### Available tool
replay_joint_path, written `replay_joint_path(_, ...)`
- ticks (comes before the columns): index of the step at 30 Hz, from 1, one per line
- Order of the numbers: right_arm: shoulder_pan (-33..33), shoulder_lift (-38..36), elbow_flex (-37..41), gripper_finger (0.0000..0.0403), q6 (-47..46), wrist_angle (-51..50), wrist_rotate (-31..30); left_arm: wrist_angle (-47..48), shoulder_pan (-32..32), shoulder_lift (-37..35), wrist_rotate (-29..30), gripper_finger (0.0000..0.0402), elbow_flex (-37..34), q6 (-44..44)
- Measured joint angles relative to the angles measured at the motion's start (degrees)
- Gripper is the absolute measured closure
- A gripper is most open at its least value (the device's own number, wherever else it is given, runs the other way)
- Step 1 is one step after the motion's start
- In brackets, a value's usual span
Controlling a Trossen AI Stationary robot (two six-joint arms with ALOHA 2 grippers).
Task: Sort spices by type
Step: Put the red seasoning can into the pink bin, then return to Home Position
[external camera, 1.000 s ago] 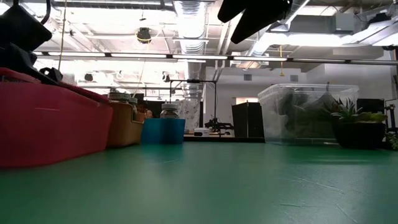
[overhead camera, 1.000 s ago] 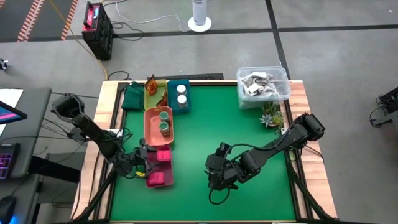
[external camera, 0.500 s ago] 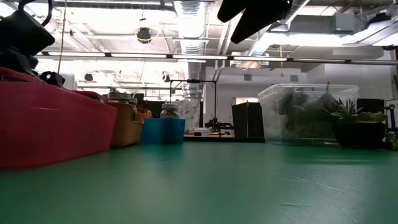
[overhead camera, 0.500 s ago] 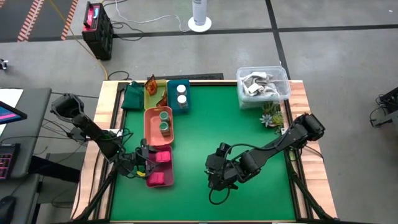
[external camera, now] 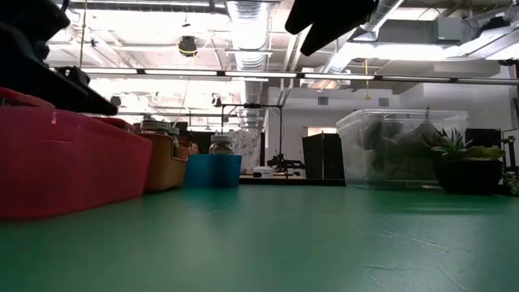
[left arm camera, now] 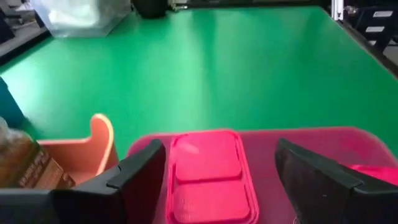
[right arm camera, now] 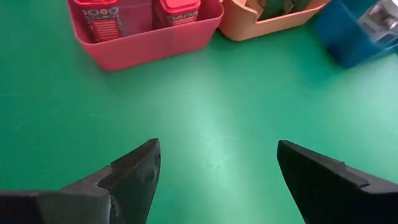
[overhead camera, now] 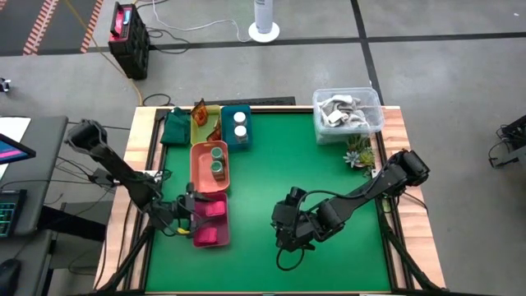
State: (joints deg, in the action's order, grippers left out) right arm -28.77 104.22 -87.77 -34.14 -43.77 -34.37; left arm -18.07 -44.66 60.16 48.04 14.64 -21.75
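Observation:
The pink tray (overhead camera: 227,222) at the table's left holds two bright pink-lidded containers; one container stands upright between my left gripper's (left arm camera: 217,158) open fingers, the second (left arm camera: 373,173) beside it. My left gripper (overhead camera: 191,215) hovers at that tray's left side. Two green-lidded jars (overhead camera: 217,160) stand in the orange tray (overhead camera: 197,168), two white jars (overhead camera: 240,123) in the blue tray (overhead camera: 236,141), and orange-brown sachets (overhead camera: 201,111) in the yellow tray (overhead camera: 200,130). My right gripper (overhead camera: 285,226) hangs open over bare green mat (right arm camera: 217,155).
A dark green cloth (overhead camera: 175,127) lies at the far left corner. The clear tub (overhead camera: 348,111) of grey-white clutter and a small plant (overhead camera: 358,152) stand at the far right. The green mat (overhead camera: 271,164) between the trays and the tub is open room.
My left arm has shifted over the pink tray: in the low view its dark shape now reaches lower and farther across above the tray's rim. The right arm and the trays have kept still.

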Motion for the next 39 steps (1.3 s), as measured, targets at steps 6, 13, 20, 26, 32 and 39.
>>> replay_joint_path(6, 0.4, 0.0, 1.4, 0.0058, 1.3, 0.1, -0.9, 1.1, 0.0, -5.2, 0.4, 0.0106, 0.6, 2.8)
replay_joint_path(13, 1.7, -1.6, 10.6, 0.0058, 0.6, 5.8, -1.8, 0.7, 0.3, -11.7, 0.7, 0.0106, 0.6, 4.9)
replay_joint_path(20, 3.3, -13.6, 27.3, 0.0058, 3.1, 22.5, -1.7, 1.8, 6.5, -15.8, -7.6, 0.0106, 0.6, 6.1)
replay_joint_path(26, 5.0, -25.8, 45.0, 0.0058, 8.9, 45.4, -1.8, 2.3, 11.7, -17.9, -8.9, 0.0106, 0.6, 10.0)
replay_joint_path(32, 7.3, -33.3, 58.9, 0.0058, 10.6, 56.8, -1.8, 4.6, 13.9, -20.9, -8.3, 0.0106, 0.6, 11.0)
replay_joint_path(39, 9.5, -44.3, 68.0, 0.0058, 14.3, 63.5, -1.6, 15.4, 13.9, -27.5, -10.1, 0.0106, 0.6, 6.5)
